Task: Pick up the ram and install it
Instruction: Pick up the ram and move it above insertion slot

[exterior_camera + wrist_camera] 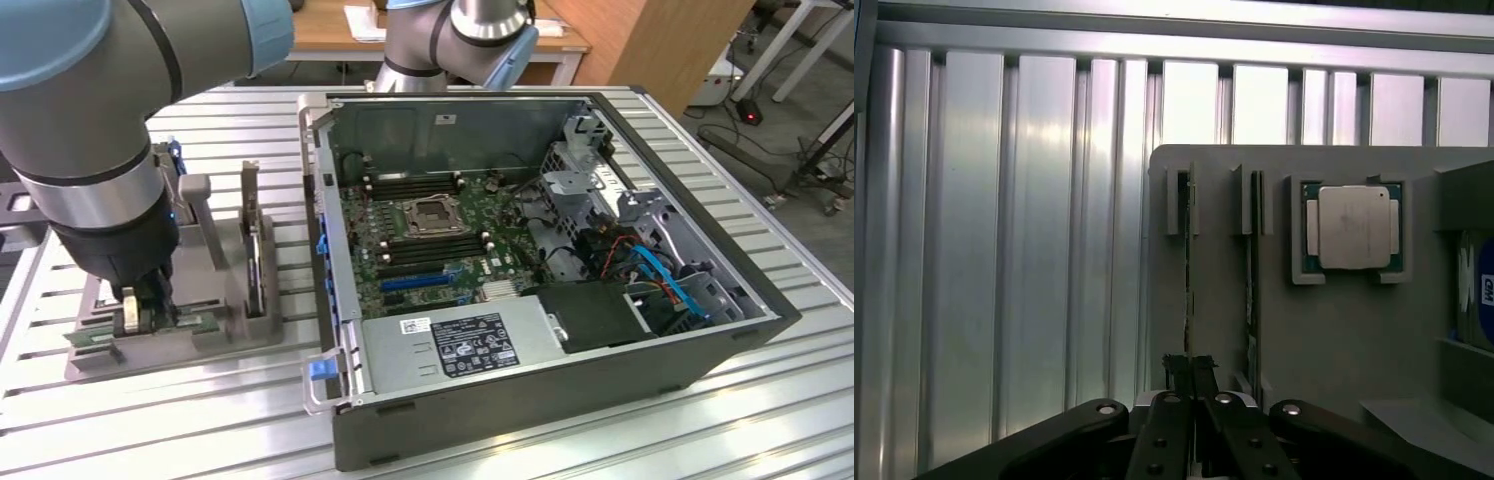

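We are seeing the black two-finger gripper (1192,368) pinching narrow across the thin green ram stick (1188,250). The stick is standing on edge in the grey holder block (1222,300), low at the exterior view's left. Its long axis is running level between the fingertips, with the twin stick (1254,250) lying parallel just beside.

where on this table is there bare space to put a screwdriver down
Bare slats of the table lie in front of the grey fixture, at the exterior view's lower left, and past the computer case at its lower right. Crowded: the fixture, where the gripper is shut on the ram, and the inside of the case.
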Tool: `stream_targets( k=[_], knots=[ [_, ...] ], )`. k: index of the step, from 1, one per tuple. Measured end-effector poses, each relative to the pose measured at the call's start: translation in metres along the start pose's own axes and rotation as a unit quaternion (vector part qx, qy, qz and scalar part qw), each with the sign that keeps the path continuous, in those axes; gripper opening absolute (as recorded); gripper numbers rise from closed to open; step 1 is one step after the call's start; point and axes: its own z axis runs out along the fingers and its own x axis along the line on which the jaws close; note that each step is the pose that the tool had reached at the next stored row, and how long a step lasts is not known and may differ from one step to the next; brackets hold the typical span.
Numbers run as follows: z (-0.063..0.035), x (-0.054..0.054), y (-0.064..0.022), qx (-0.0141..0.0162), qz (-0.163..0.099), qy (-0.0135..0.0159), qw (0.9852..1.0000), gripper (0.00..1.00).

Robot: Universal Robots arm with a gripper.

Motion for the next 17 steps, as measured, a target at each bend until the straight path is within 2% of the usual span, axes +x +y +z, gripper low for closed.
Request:
stream_targets(
  k=[9, 17],
  knots=[
    [-0.0137, 0.0, 0.0009, 0.0, 0.0, 0.0, 1.0, 0.11],
    [-0.0216, 0.0, 0.0014, 0.0, 0.0, 0.0, 1.0, 0.11]
  ],
)
